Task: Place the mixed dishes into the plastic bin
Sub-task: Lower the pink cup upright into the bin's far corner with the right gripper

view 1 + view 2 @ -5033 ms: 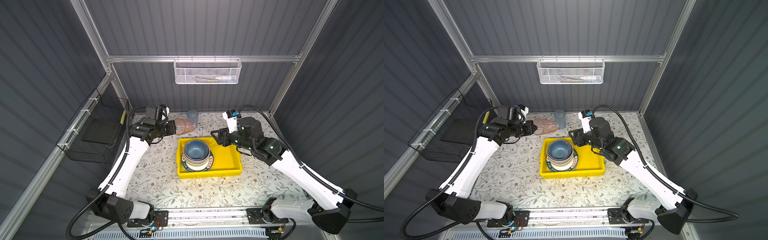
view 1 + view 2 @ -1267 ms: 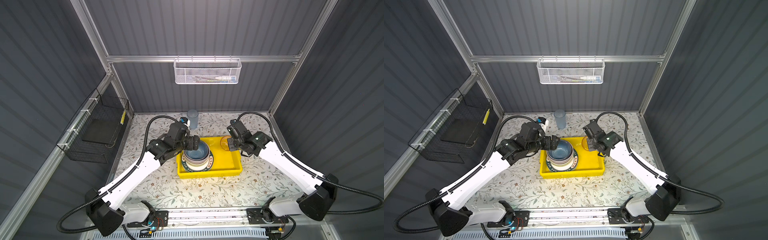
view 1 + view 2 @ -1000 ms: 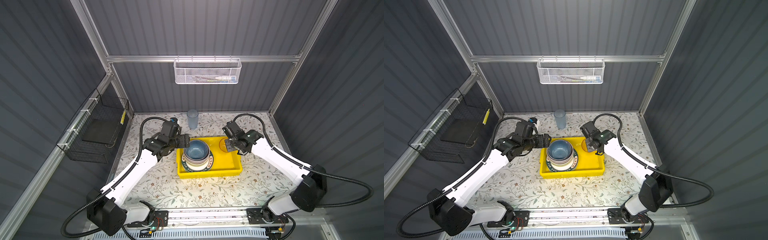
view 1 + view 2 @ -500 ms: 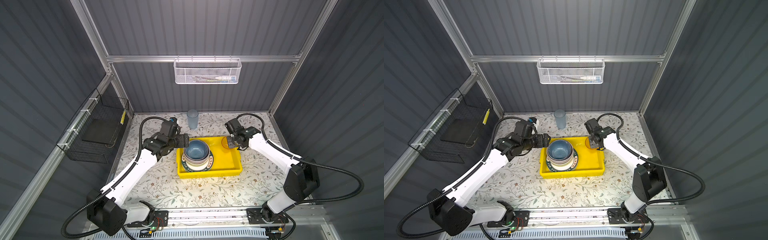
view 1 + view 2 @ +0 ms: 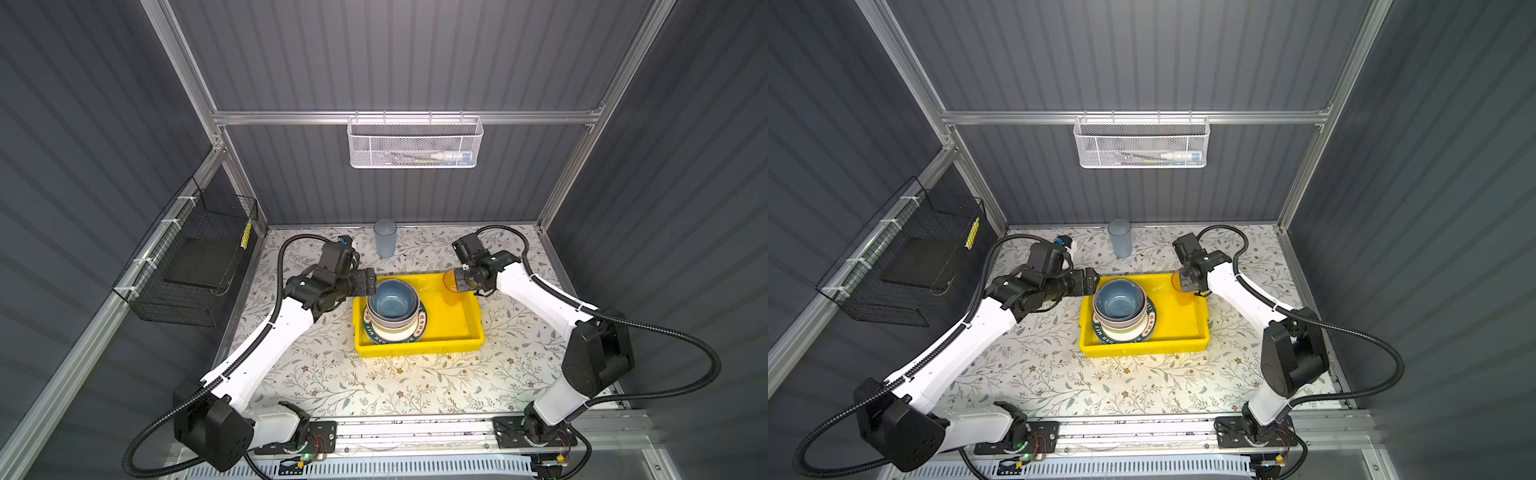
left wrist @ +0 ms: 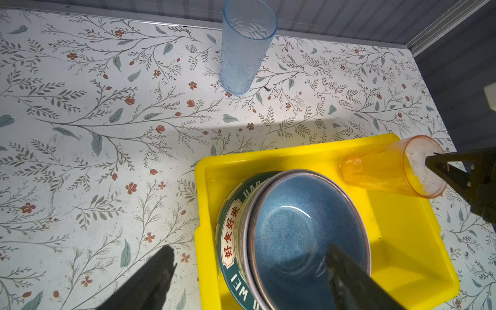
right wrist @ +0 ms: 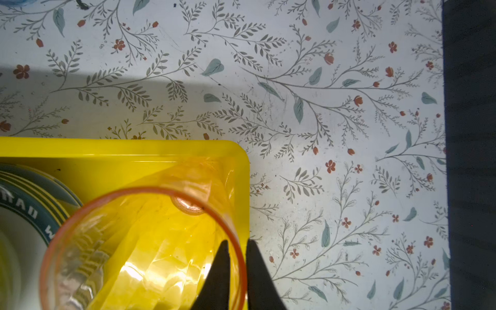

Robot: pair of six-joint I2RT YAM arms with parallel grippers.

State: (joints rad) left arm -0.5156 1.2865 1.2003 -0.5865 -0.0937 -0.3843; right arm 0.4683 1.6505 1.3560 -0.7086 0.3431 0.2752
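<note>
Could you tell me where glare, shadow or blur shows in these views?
Left wrist view: a shadow band crosses the tablecloth beside the yellow bin, a highlight glints in the blue bowl, and the left gripper looks blurred. Right wrist view: glare inside the pink tumbler; the right gripper is a dark silhouette.

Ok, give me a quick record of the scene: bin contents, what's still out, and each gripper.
Bin: yellow plastic bin
In bin: stack of plates and bowls, blue bowl on top; pink tumbler tilted in the far right corner
Still out: blue tumbler, upright behind the bin
Left gripper: open, beside the stack
Right gripper: straddling the pink tumbler's rim; grip unclear
</note>
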